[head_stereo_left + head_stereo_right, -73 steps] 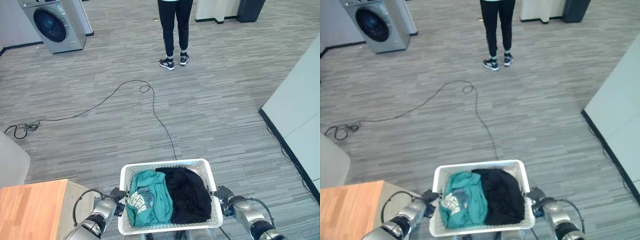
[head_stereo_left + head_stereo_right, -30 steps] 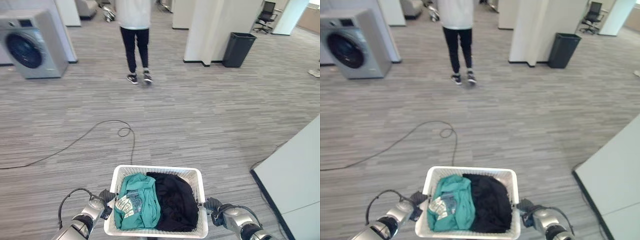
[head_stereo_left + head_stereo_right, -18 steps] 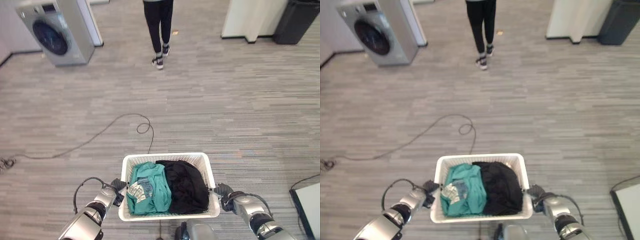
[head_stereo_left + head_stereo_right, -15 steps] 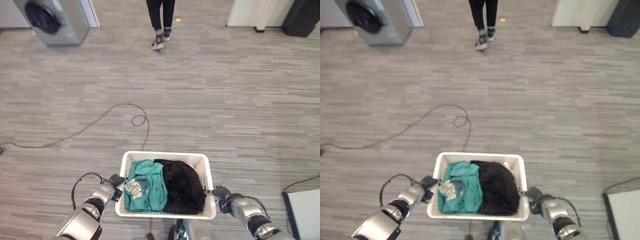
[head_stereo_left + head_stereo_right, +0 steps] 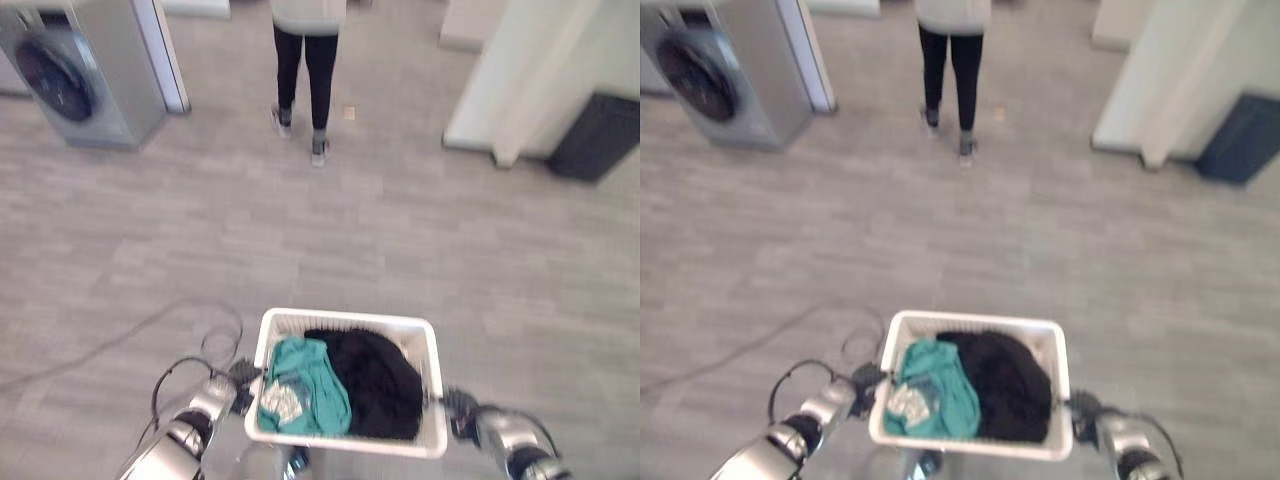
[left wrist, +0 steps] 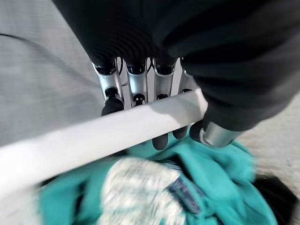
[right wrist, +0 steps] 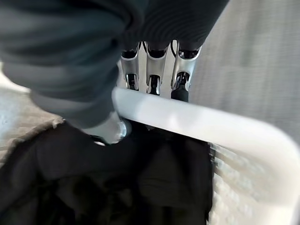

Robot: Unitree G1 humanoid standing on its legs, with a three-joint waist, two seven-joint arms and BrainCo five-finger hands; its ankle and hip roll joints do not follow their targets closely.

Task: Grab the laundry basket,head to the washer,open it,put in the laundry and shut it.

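We have the laundry basket up off the floor, so the grab is done. Our left hand curls fingers and thumb round its rim, and our right hand clamps the opposite rim the same way. Inside sit a teal garment and a black garment. The washer stands well apart at eleven o'clock, door closed, with a person at twelve. Walking, opening, loading and shutting all remain.

Person: standing far ahead, dark trousers, light top, dark shoes. White pillar: far right. Dark bin: just beside pillar, on its right. Floor: grey striped carpet.
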